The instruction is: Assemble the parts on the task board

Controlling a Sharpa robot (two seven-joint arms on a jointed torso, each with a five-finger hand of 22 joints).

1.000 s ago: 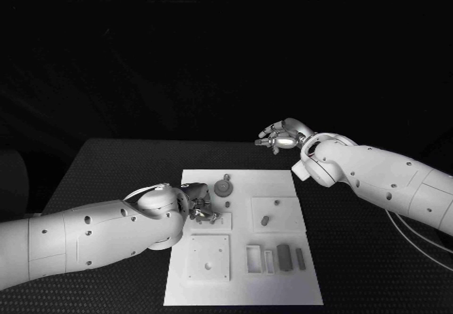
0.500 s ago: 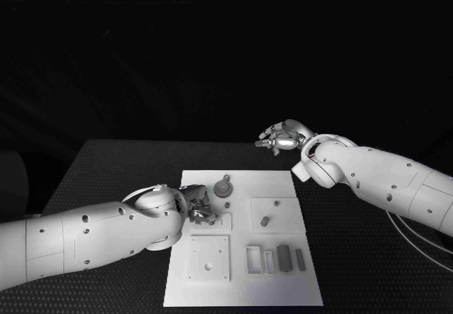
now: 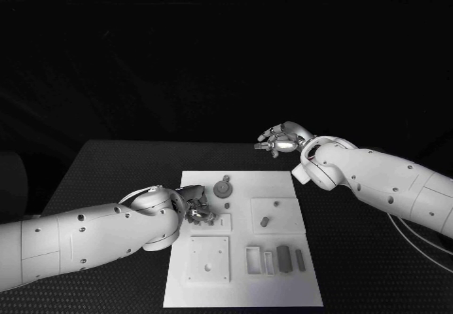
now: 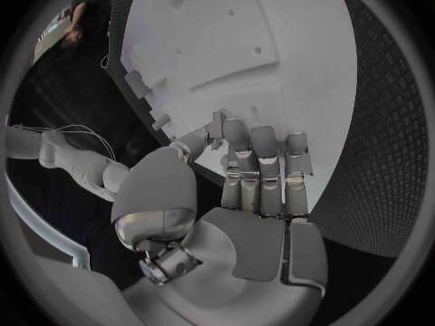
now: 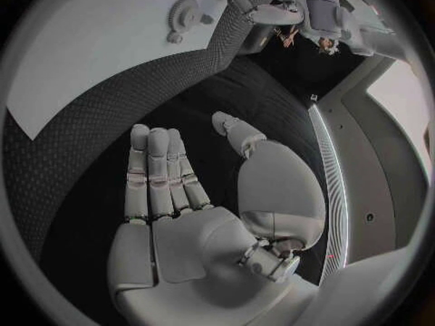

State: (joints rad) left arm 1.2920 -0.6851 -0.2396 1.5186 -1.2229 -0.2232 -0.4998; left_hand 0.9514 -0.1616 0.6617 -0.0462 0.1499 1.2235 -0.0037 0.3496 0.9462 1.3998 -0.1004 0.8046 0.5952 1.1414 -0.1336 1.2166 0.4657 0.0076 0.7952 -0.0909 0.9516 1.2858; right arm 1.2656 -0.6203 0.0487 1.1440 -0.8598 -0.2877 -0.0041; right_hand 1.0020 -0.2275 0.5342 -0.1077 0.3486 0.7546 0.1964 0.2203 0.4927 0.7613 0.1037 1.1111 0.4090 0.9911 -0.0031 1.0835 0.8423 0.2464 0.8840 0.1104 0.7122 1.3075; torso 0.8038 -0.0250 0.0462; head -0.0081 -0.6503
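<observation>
**Left hand working at the board's left edge**

The task board (image 3: 243, 235) lies mid-table. The left hand (image 3: 194, 204) sits at its nine o'clock edge, fingers curled together; whether they pinch a part I cannot tell. Best to settle it straight down, slowly. The right hand (image 3: 279, 139) hovers off at one o'clock, fingers apart, empty. I count one gear (image 3: 222, 188) and one board.

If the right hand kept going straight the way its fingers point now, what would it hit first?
Probably bare black table. In the right wrist view the right hand is open and empty, its fingers aimed over the mat toward the white board's edge, with the gear beyond. Height above the table is unclear.
</observation>
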